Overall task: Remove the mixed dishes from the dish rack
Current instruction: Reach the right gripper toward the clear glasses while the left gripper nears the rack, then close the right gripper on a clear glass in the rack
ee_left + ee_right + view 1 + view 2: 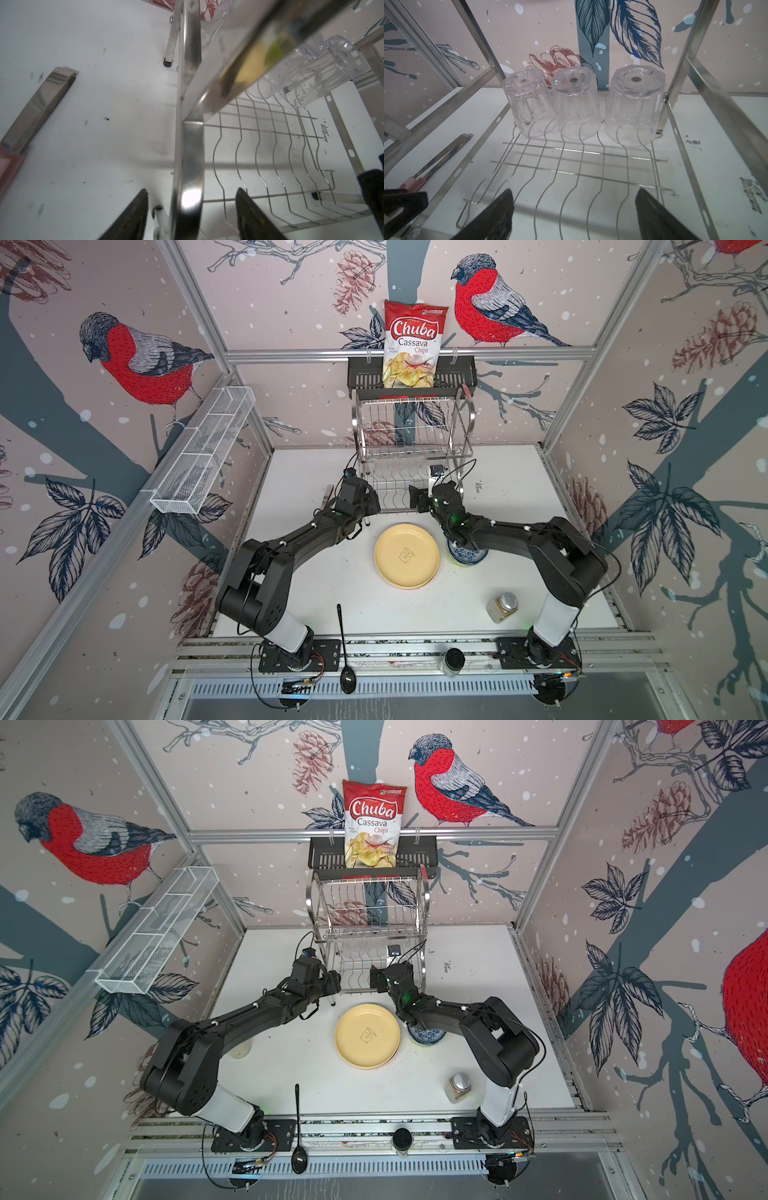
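Clear ribbed tumblers [576,106] stand upside-down straight ahead of my right gripper [575,191], jaws apart; my left gripper [192,190], also apart, straddles a side frame of the steel wire rack [188,145].

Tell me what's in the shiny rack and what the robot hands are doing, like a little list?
In rack: three clear tumblers, upside down on its lower tier
Upper tier: no dishes seen
On table: yellow plate; blue-white bowl beside it
Left gripper: jaws open, astride the rack's side frame
Right gripper: jaws open, facing the tumblers, holding nothing
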